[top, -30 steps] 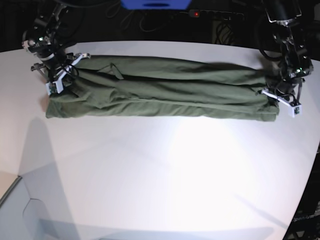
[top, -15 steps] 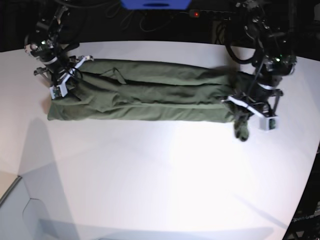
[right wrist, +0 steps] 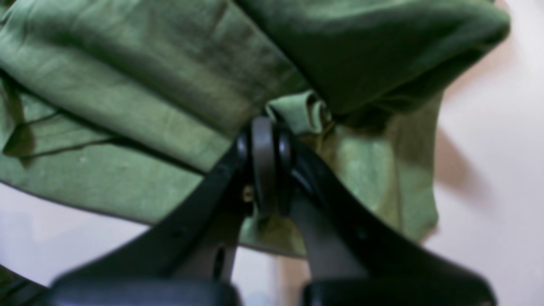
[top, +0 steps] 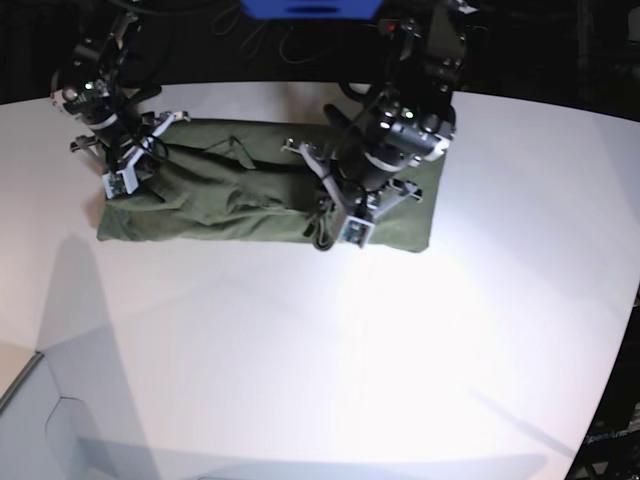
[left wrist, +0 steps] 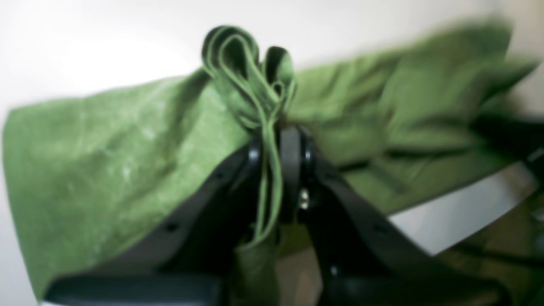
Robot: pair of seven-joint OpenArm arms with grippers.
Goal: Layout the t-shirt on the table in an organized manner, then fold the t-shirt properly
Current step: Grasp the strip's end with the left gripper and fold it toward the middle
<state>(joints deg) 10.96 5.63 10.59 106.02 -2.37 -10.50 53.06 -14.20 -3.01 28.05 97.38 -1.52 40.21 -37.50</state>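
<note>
the t-shirt (top: 230, 195) lies on the white worktop (top: 320, 350), toward its far edge, as a long olive band partly doubled over on itself. the left gripper (top: 345, 215) sits over the middle of the t-shirt, its fingers (left wrist: 290, 170) clamped on a bunched fold of hem cloth that loops up above the tips (several layers show in the left wrist view). the end of the t-shirt beside that gripper lies folded flat in a rectangular flap, resting on the worktop. the right gripper (top: 125, 165) sits at the opposite end of the t-shirt, at its far corner; its fingers (right wrist: 263, 165) are pressed together on a small pinch of fabric edge. cloth around both grips is wrinkled. the left wrist view is blurred.
</note>
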